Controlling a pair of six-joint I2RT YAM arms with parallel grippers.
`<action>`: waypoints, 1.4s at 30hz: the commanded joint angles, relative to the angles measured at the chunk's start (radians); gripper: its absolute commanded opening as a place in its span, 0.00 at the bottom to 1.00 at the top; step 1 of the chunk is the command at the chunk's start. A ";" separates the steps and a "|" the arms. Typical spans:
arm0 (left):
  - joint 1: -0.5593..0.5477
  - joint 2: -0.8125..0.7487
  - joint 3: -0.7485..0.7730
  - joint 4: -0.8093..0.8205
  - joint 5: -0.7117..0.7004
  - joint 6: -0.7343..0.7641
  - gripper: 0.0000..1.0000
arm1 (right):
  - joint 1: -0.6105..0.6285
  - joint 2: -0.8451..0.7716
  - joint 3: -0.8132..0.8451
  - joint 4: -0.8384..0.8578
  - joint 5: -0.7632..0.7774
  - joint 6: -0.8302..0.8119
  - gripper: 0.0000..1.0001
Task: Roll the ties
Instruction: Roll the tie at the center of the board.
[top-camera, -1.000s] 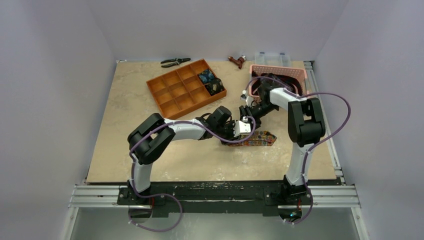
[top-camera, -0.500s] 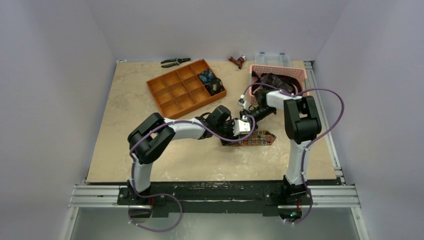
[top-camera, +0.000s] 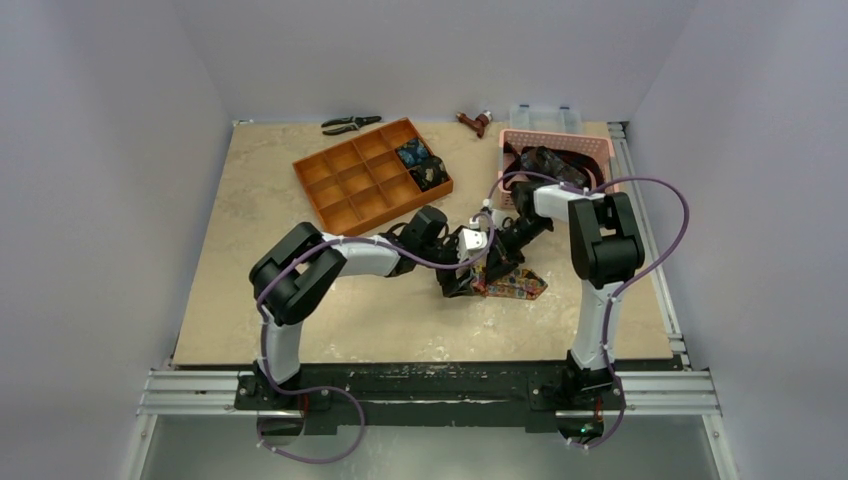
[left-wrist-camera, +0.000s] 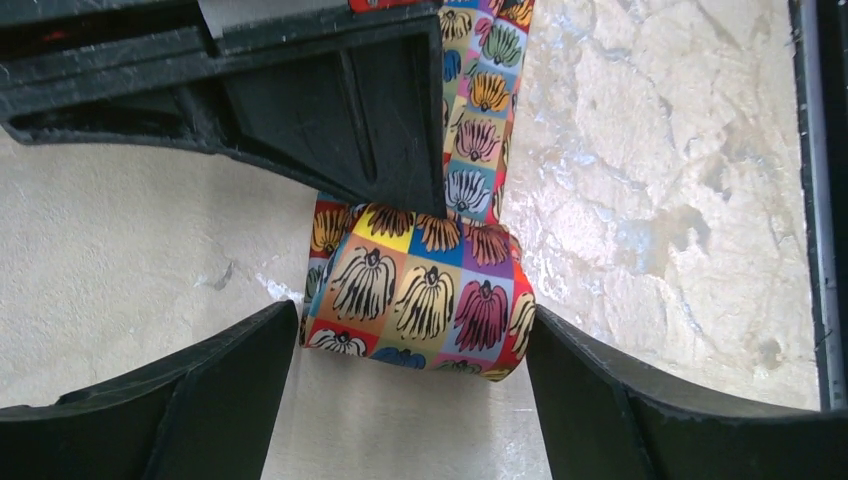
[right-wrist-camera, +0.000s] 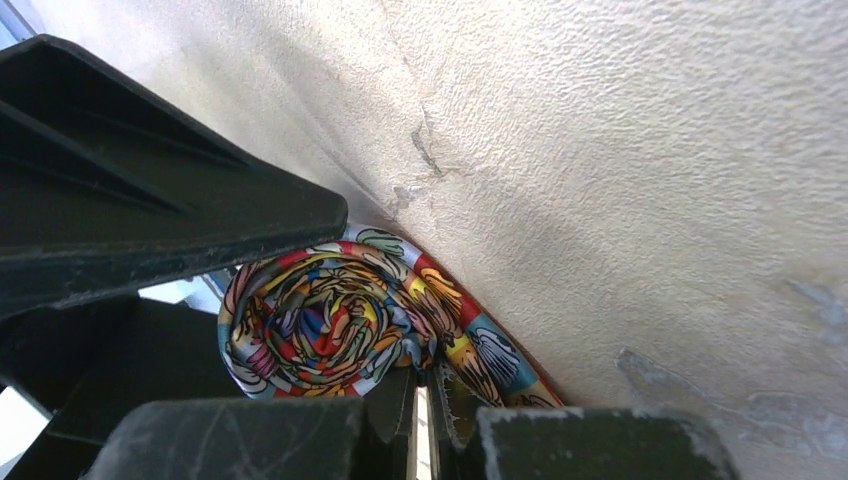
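Note:
A tie (top-camera: 517, 286) in a busy orange-yellow-red print lies on the table, partly rolled into a coil (left-wrist-camera: 415, 290), with a flat strip (left-wrist-camera: 480, 90) running away from it. My left gripper (left-wrist-camera: 412, 345) is open, one finger (left-wrist-camera: 200, 400) on each side of the coil. In the top view it (top-camera: 467, 272) sits just left of the tie. My right gripper (right-wrist-camera: 425, 405) is shut, its tips pressed into the crease where the coil (right-wrist-camera: 320, 320) meets the strip. From above it (top-camera: 497, 260) reaches the tie from the far side.
An orange tray (top-camera: 350, 190) at the back holds two rolled dark ties (top-camera: 413, 153) in its right compartments. A pink basket (top-camera: 557, 143) with dark fabric stands behind the right arm. Pliers (top-camera: 350, 124), a small reddish tool (top-camera: 475, 122) and a clear box (top-camera: 545, 114) lie at the far edge.
My left gripper has opened and let go of the coil, rising a little. My right gripper has shut and come down onto the coil.

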 joint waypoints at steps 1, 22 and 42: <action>0.000 -0.011 -0.002 0.111 0.070 -0.061 0.85 | 0.003 0.029 -0.010 0.131 0.302 -0.039 0.00; -0.045 0.002 -0.084 -0.030 -0.087 0.103 0.35 | 0.094 0.110 0.153 0.065 0.174 -0.100 0.00; -0.081 0.049 0.064 -0.343 -0.306 0.063 0.31 | 0.035 -0.083 0.105 -0.114 -0.233 -0.063 0.54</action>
